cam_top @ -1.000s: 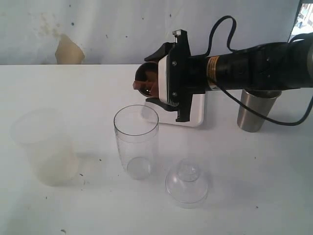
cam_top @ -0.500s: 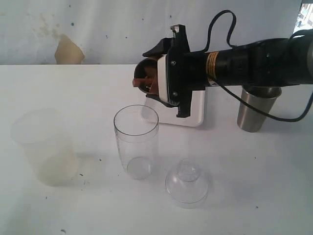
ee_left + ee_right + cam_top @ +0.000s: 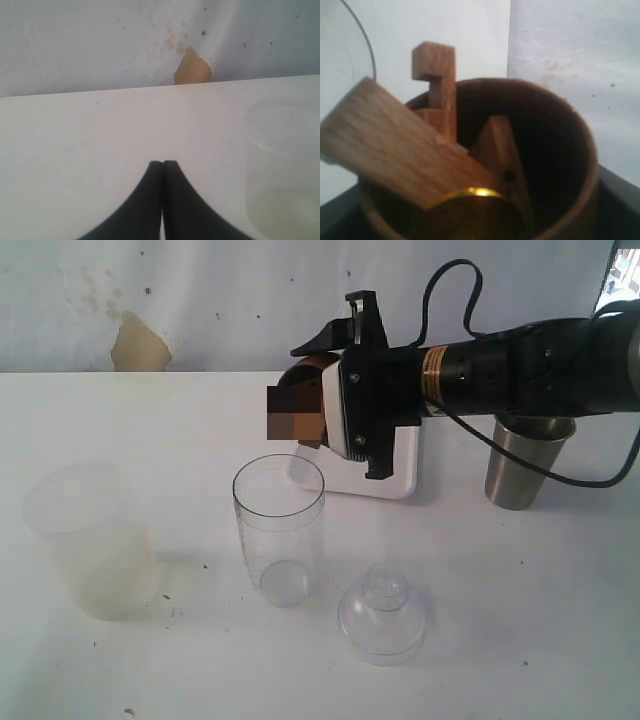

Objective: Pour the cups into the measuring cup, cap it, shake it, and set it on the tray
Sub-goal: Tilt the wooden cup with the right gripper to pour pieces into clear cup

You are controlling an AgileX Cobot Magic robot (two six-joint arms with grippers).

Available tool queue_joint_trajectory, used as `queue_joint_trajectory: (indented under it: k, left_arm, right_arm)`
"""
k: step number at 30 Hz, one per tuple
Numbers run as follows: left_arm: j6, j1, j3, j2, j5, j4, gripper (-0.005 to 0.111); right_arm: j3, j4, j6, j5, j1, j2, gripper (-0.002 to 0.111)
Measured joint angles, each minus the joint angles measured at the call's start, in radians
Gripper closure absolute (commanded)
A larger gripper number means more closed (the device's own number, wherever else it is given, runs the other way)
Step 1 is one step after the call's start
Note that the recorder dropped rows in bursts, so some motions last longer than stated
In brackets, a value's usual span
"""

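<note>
Your wooden cup [image 3: 560,160] hangs tipped sideways above the measuring cup [image 3: 279,530], pinched in the right gripper [image 3: 318,400], with its blocks [image 3: 395,150] not yet out. You're mid-pour, so next you'll likely centre its mouth over the opening and tilt further.

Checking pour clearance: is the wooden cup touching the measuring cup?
Apart. The exterior view shows a clear gap between the tilted wooden cup and the rim of the measuring cup beneath it.
</note>
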Motion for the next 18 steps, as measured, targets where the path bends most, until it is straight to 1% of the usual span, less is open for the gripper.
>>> queue_joint_trajectory:
  k: [6,12,18]
  left_arm:
    - [0.0,0.0,0.0,0.0,0.0,0.0,0.107]
    - [0.0,0.0,0.0,0.0,0.0,0.0,0.107]
    - [0.0,0.0,0.0,0.0,0.0,0.0,0.107]
  right_arm:
    - [0.0,0.0,-0.04,0.0,0.006,0.0,0.108]
    - [0.0,0.0,-0.108,0.05,0.044,0.0,0.108]
    - [0.0,0.0,-0.156,0.061,0.048,0.0,0.108]
